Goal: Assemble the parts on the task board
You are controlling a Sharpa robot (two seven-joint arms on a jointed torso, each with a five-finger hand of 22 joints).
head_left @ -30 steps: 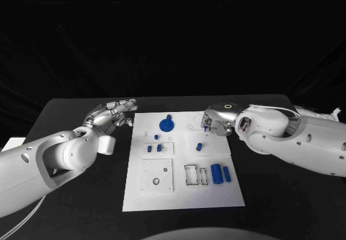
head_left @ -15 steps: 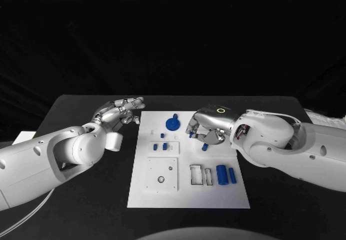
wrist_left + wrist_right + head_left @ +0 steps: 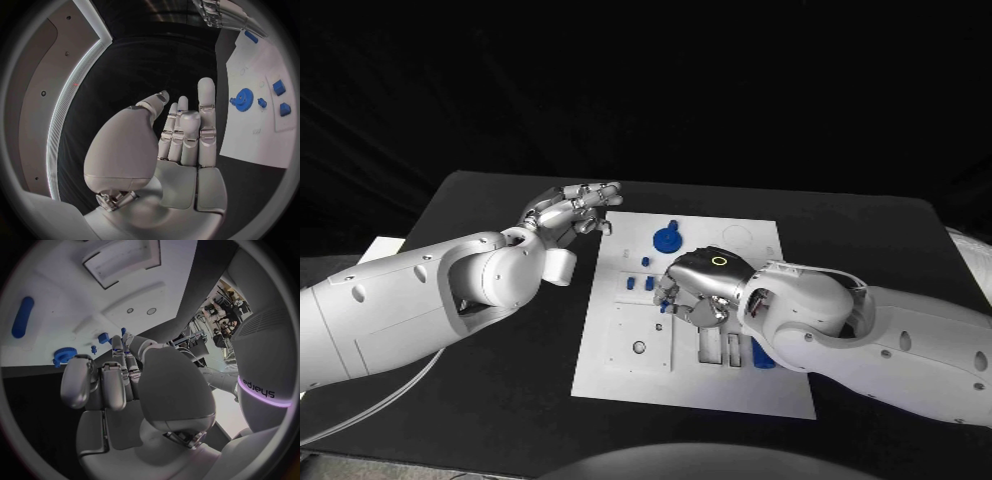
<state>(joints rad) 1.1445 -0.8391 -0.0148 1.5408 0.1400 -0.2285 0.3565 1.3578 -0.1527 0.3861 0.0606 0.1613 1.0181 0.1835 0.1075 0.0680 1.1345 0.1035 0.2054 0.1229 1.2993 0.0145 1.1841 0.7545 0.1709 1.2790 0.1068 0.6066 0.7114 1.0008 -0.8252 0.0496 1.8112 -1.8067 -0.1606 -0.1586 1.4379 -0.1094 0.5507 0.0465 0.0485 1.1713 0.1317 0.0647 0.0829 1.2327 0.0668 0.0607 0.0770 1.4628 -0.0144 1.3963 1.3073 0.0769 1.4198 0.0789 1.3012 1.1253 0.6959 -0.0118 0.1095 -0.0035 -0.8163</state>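
The white task board (image 3: 625, 350) lies mid-table. On its far part is a blue gear (image 3: 668, 240), with small blue pegs (image 3: 636, 285) below it. My right hand (image 3: 692, 285) hovers over the board's middle with its fingers curled, and a small blue part (image 3: 664, 305) shows at its fingertips, seemingly pinched. In the right wrist view the blue part (image 3: 123, 331) sits at the fingertips, beyond them the gear (image 3: 62, 356). Blue cylinders (image 3: 762, 352) peek out by the right forearm. My left hand (image 3: 574, 210) hangs open beside the board's far left corner, holding nothing.
Black table (image 3: 488, 390) surrounds the board, with bare room on the left and front. A square white plate with holes (image 3: 639, 345) sits on the board's near left. In the left wrist view the board (image 3: 262, 135) and gear (image 3: 242, 97) lie beyond my open left hand (image 3: 181, 135).
The camera has shifted. My right hand has moved from the board's far right part to its middle, keeping the small blue part. The left hand stays by the far left corner.
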